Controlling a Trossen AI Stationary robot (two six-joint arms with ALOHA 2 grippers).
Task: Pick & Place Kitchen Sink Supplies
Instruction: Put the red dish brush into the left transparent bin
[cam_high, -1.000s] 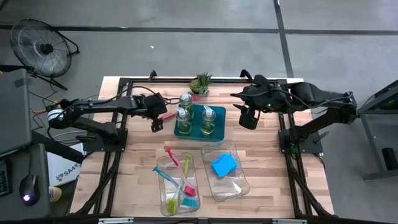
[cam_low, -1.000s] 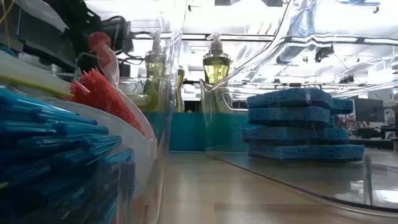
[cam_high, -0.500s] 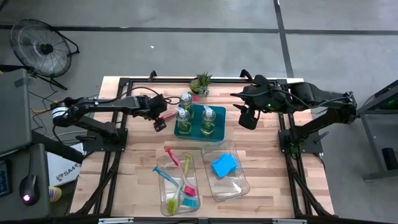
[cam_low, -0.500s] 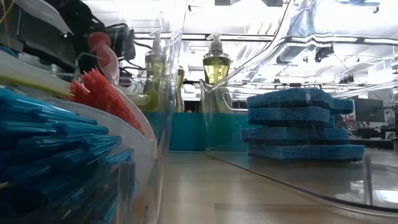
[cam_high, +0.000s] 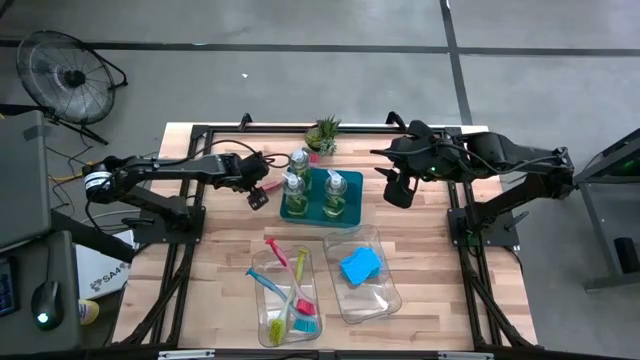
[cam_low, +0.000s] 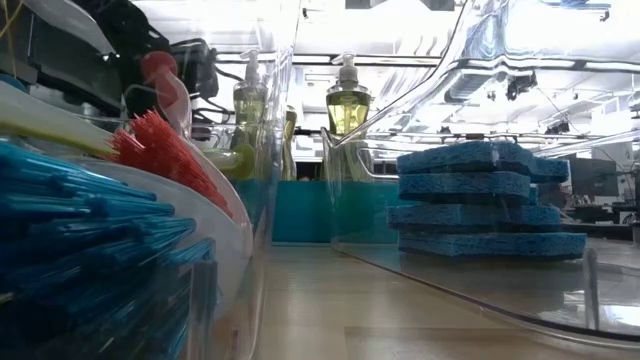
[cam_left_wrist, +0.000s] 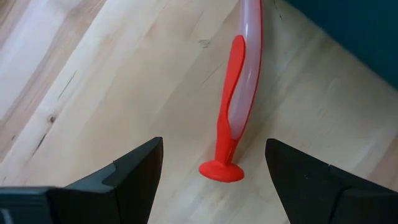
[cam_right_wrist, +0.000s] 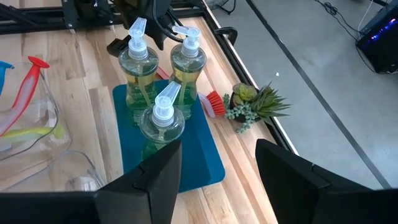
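Soap bottles (cam_high: 310, 186) stand in tray (cam_high: 308, 211).

You see pale striped wooden desk (cam_high: 220, 255) | teal flat plastic tray (cam_right_wrist: 211, 155) | three clear pump bottles of yellow-green soap (cam_right_wrist: 186, 68) with white pumps | red-pink long-handled dish brush (cam_left_wrist: 239, 112) | stacked blue sponges (cam_low: 485, 200) | small green potted plant (cam_right_wrist: 258, 102) | dark end effector fingers (cam_left_wrist: 130, 171).

A teal tray (cam_high: 300, 211) is seen near the far edge of the wooden desk (cam_high: 220, 250), with a small potted plant (cam_high: 323, 133) just behind it. Two clear plastic bins (cam_high: 385, 290) are placed side by side nearer the front. A floor fan (cam_high: 68, 72) is seen beyond the desk's corner.
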